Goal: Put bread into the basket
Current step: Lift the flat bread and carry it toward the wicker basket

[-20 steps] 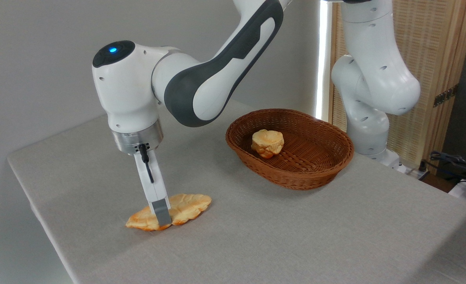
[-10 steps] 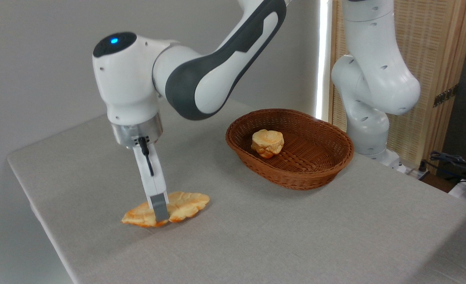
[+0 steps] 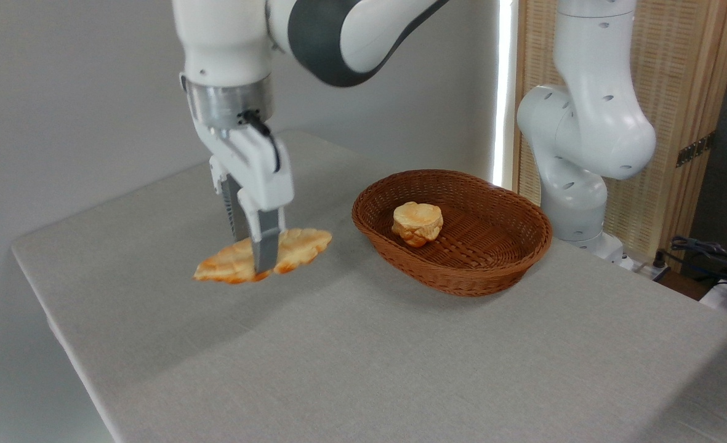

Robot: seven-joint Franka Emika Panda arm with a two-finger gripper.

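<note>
Counter (image 3: pixel 400 369): grey cloth-like top, fills lower two thirds of frame, left corner at mid-left. Plain grey wall behind, upper left. Woven wood-framed screen (image 3: pixel 677 92) upper right, bright vertical light strip just left of it. Cables (image 3: pixel 714 255) and dark gear at right edge. Arm base column (image 3: pixel 578 123) stands at the counter's far edge, right of centre, just behind the basket

Basket (image 3: pixel 455 271): oval brown wicker, centre-right on the counter. Small round bun (image 3: pixel 417 223) sits inside, toward its left end

Tool (image 3: pixel 258 261) in centre-left of frame, pointing down, fingers clamped on the bread (image 3: pixel 298 246) near its middle. Bread is flat, golden, held roughly level in the air, clear of the counter, soft shadow under it. It sits left of the basket, near it, not over the rim

Versus 1.0 s ago: bread was lying on the counter lower left with the fingers already around it; 0.5 s ago just starting to come off. Now lifted well clear, and wrist has risen so the joint housing is cut off by the top edge. Tool and bread hardly shifted sideways. Basket and bun unchanged
</note>
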